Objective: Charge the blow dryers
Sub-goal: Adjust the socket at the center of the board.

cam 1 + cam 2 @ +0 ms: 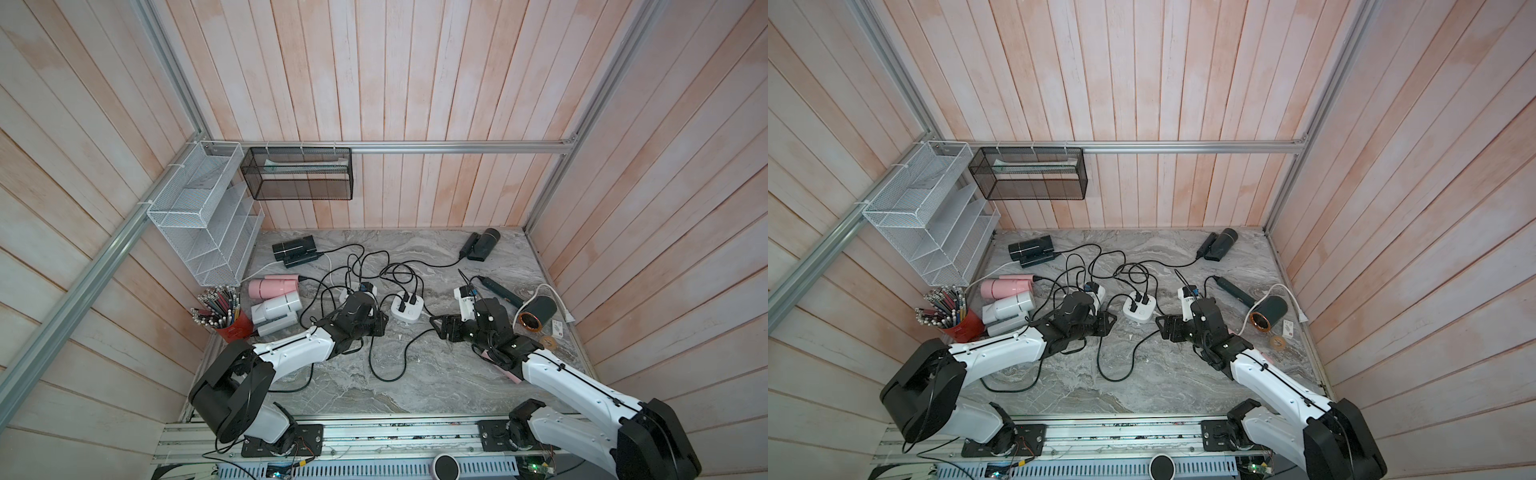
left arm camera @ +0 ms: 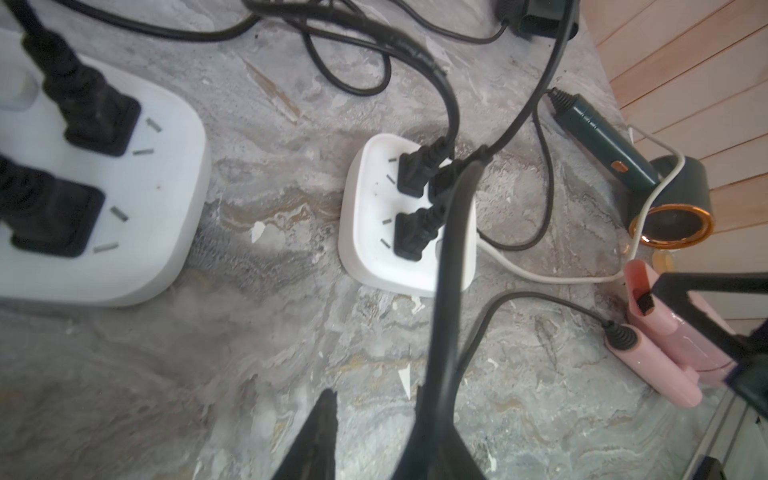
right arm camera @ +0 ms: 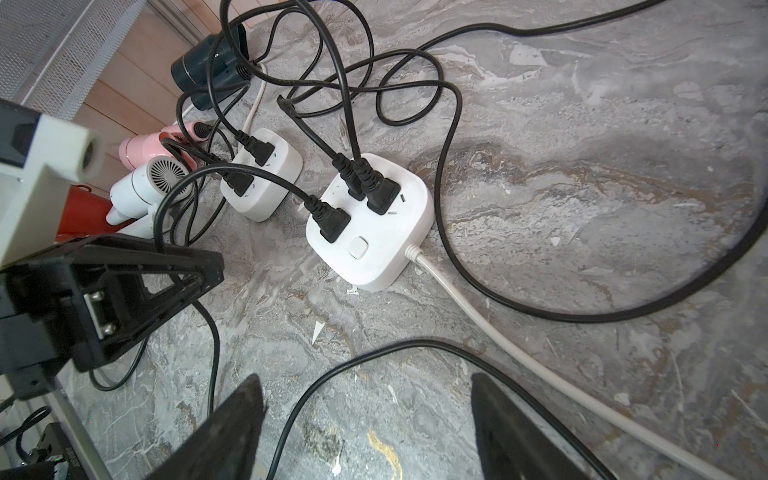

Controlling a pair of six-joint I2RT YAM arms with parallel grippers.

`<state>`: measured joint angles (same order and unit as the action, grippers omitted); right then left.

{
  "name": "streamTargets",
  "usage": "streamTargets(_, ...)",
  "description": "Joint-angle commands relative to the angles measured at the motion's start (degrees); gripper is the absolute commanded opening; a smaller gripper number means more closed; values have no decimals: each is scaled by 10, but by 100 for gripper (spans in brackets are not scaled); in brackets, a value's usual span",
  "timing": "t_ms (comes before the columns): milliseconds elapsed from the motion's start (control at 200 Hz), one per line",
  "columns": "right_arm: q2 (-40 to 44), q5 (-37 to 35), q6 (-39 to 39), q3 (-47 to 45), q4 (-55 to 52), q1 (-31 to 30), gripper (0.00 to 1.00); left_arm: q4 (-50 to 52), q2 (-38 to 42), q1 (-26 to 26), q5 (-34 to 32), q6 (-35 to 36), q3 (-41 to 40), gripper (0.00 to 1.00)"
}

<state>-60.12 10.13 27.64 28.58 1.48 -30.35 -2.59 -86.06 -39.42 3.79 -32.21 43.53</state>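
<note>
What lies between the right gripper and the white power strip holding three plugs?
In the right wrist view, a loop of black cord crosses the bare marble between the right gripper and the power strip.

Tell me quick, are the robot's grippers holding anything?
Left gripper: partly open; a black cord lies right against it.
Right gripper: wide open, holding nothing.

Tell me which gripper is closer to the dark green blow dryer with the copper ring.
Right. The right gripper hangs near the dark green blow dryer, pointing away from it; the left gripper is beyond the middle power strip, farther off.
</note>
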Motion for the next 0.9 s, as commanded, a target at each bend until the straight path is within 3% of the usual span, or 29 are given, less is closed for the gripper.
streamTargets(0, -2, -12, -4, 15, -5, -3, 79, -30, -27, 2, 8, 12, 30, 35)
streamTargets(895, 7, -26, -5, 5, -13, -3, 79, -61, -179, 3, 52, 31, 168, 33)
